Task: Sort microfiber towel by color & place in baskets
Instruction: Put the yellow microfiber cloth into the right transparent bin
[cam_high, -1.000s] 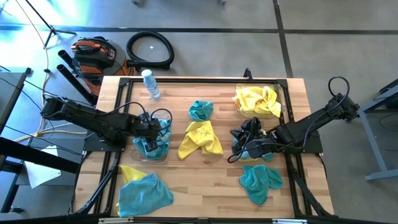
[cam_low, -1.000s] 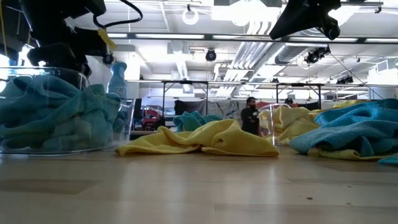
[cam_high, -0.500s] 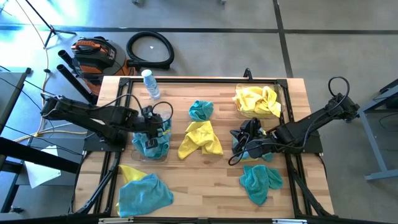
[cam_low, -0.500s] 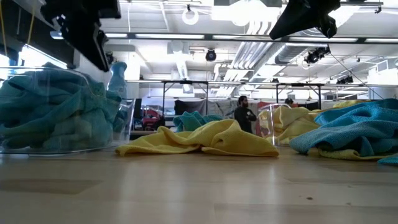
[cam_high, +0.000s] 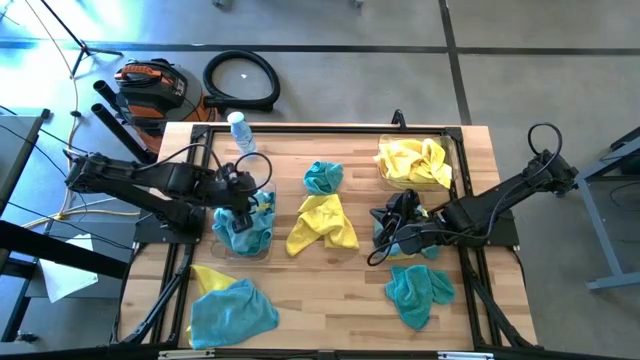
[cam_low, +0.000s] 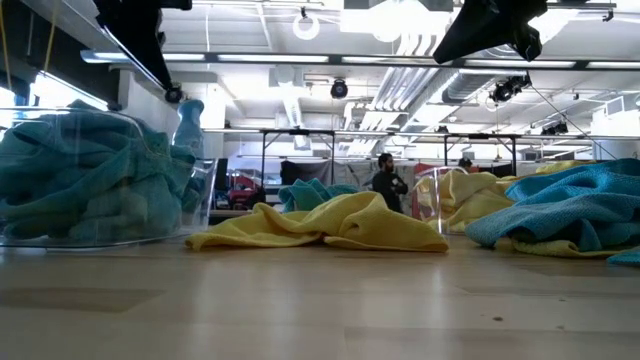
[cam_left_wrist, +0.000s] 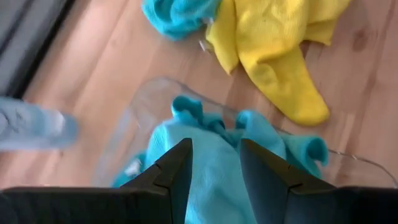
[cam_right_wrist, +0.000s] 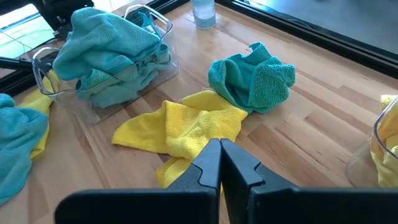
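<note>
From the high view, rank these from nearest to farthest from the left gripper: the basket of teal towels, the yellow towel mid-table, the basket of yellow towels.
Left gripper is open above the table's left side.
1. Basket of teal towels: directly under the gripper.
2. Yellow towel mid-table: toward the centre, to the gripper's right.
3. Basket of yellow towels: far right corner.

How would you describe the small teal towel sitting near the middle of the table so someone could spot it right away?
Start at the wooden table and find the spread yellow towel at its centre. Just beyond it, toward the water bottle side, sits the small teal towel. It is bunched into a ball, outside any basket, touching the yellow towel's far edge.
</note>
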